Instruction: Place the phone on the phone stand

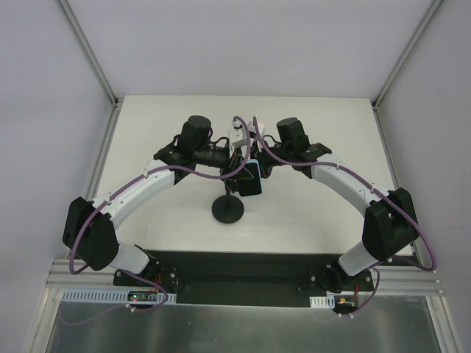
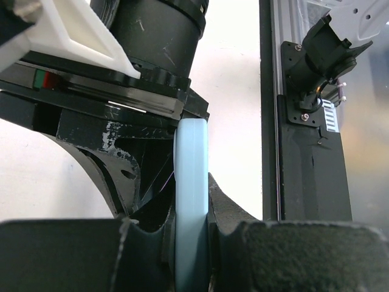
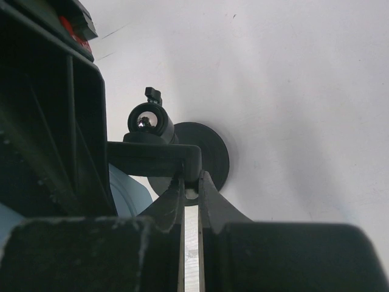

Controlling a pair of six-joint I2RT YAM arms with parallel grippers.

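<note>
The phone [image 1: 252,179], black screen with a light blue rim, hangs tilted above the table centre. In the left wrist view its blue edge [image 2: 191,182] runs upright between my fingers. My left gripper [image 1: 240,173] is shut on it. The phone stand's round black disc base [image 1: 227,210] rests on the table just below and to the left of the phone. In the right wrist view, my right gripper [image 3: 192,180] is pinched on the end of the stand's cradle bar [image 3: 152,158], above the disc [image 3: 213,155]. A corner of the phone [image 3: 129,196] shows beside it. The right gripper [image 1: 262,166] meets the left one.
The white table [image 1: 331,147] is walled by grey panels with aluminium posts [image 1: 88,55]. A black base plate [image 1: 243,268] and rail run along the near edge, holding both arm bases. The right arm's wrist [image 2: 140,36] fills the upper part of the left wrist view.
</note>
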